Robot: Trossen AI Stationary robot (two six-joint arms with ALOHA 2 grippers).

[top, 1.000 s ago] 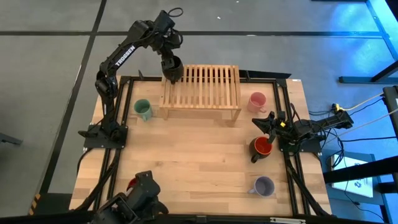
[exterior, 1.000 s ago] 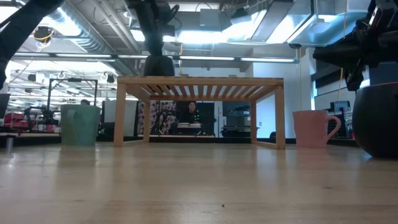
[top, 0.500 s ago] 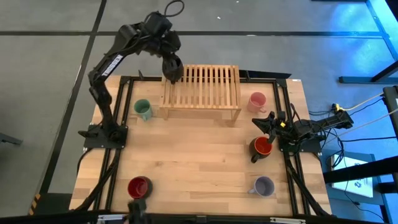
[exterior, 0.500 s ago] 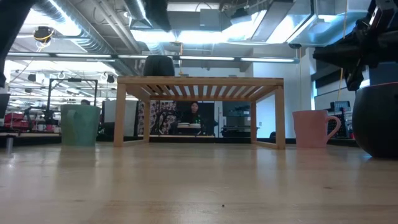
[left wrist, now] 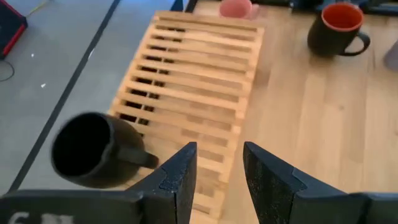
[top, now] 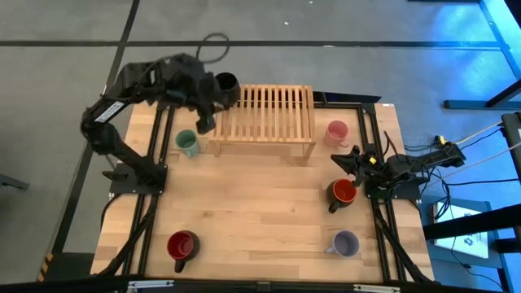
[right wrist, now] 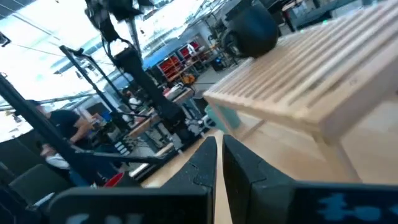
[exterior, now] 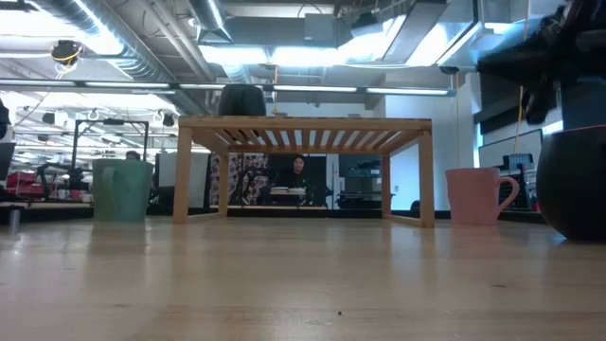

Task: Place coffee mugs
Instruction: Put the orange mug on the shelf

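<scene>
A black mug [top: 226, 84] stands upright on the far left corner of the slatted wooden rack [top: 264, 114]; in the left wrist view the black mug [left wrist: 93, 149] is beside my fingers. My left gripper [top: 205, 122] hangs open above the rack's left end, clear of the mug, nothing between its fingers [left wrist: 180, 177]. The green mug [top: 187, 143], pink mug [top: 336, 130], black mug with orange-red inside [top: 342, 192], lavender-grey mug [top: 346, 242] and dark red mug [top: 181, 244] stand on the table. My right gripper [top: 352, 159] waits shut at the right edge.
The rack [exterior: 305, 123] stands on four legs at the table's far middle, open underneath. The green mug [exterior: 123, 189] is to its left, the pink mug [exterior: 478, 196] to its right. Bare wood [top: 260, 212] lies between the rack and the near mugs.
My left gripper has drawn back from the black mug, going up and toward the table's left and near edges. It has stayed open. The black mug has kept its place on the rack's far left corner.
</scene>
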